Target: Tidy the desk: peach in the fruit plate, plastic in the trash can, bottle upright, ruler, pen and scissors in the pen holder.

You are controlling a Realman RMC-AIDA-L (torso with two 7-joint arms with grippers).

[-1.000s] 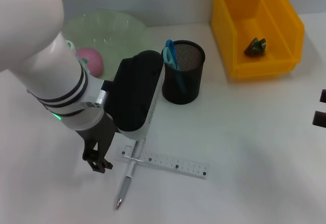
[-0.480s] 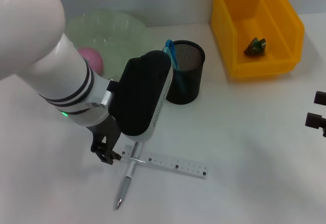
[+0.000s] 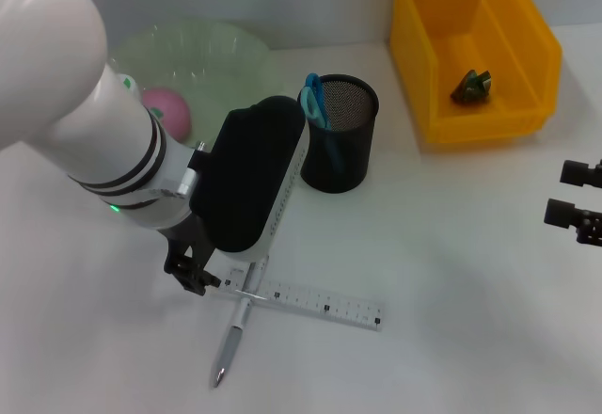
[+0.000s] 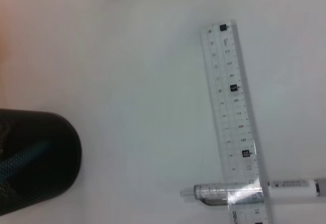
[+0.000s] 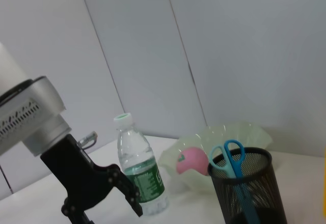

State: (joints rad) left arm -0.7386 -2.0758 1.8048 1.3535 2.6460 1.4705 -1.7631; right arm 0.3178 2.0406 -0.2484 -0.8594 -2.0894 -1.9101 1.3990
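The clear ruler (image 3: 310,303) lies flat on the desk with the silver pen (image 3: 235,329) crossing under its left end; both also show in the left wrist view, ruler (image 4: 234,117) and pen (image 4: 254,191). My left gripper (image 3: 191,278) hangs just left of that crossing, open and empty, also seen as left gripper (image 5: 102,208). Blue scissors (image 3: 312,102) stand in the black mesh pen holder (image 3: 340,141). The pink peach (image 3: 167,113) sits in the green fruit plate (image 3: 202,52). Crumpled plastic (image 3: 470,87) lies in the yellow trash can (image 3: 513,118). The bottle (image 5: 140,173) stands upright. My right gripper (image 3: 572,196) is open at the right edge.
My left arm's bulk (image 3: 103,141) covers the desk's left middle and hides the bottle from the head view. The pen holder (image 4: 35,158) stands close behind the ruler. A grey wall closes off the back.
My left gripper has shifted up and right, closer to the ruler's left end. My right gripper has come further into view from the right edge.
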